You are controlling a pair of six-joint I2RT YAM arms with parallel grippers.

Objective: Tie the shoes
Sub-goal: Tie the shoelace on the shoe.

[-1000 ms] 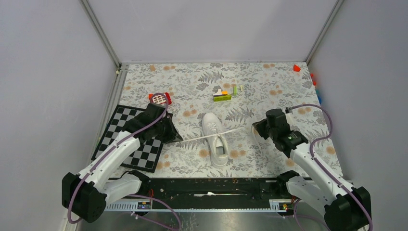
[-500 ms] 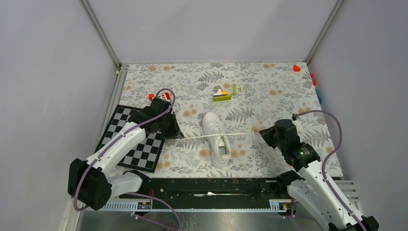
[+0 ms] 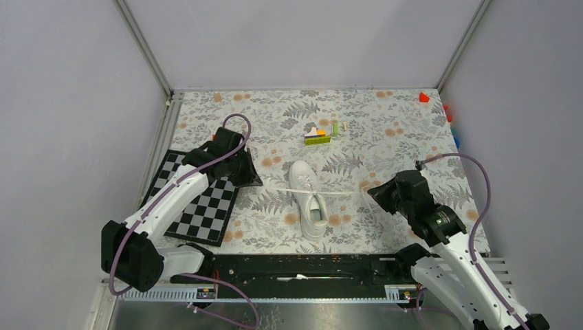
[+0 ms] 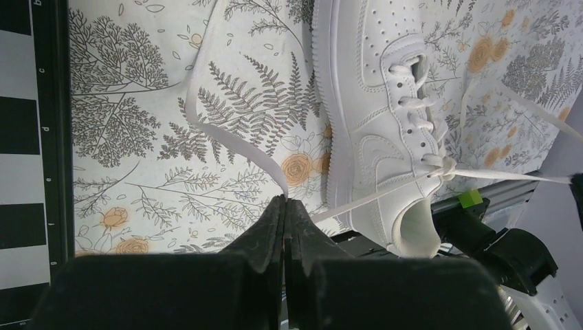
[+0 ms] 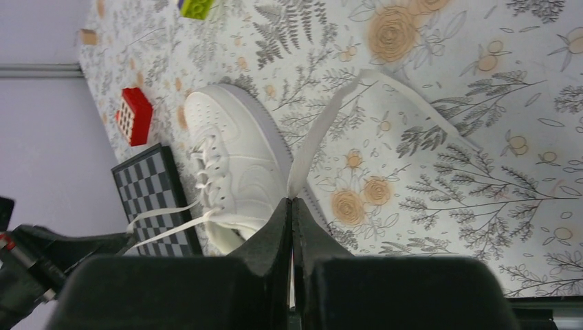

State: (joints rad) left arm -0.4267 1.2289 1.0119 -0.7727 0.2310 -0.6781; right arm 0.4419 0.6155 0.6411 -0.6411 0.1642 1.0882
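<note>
Checkerboard [image 3: 206, 213] L of sneaker [image 3: 308, 203]; brick stack [image 3: 317, 136] beyond toe, apart.

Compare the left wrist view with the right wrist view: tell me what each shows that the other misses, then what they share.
Left wrist only: the left gripper pinching a lace end seen close up, and a green part on the black rail.
Right wrist only: the right gripper pinching the other lace end, a red block and a green brick.
Both: the white sneaker, the chessboard and the floral cloth.
</note>
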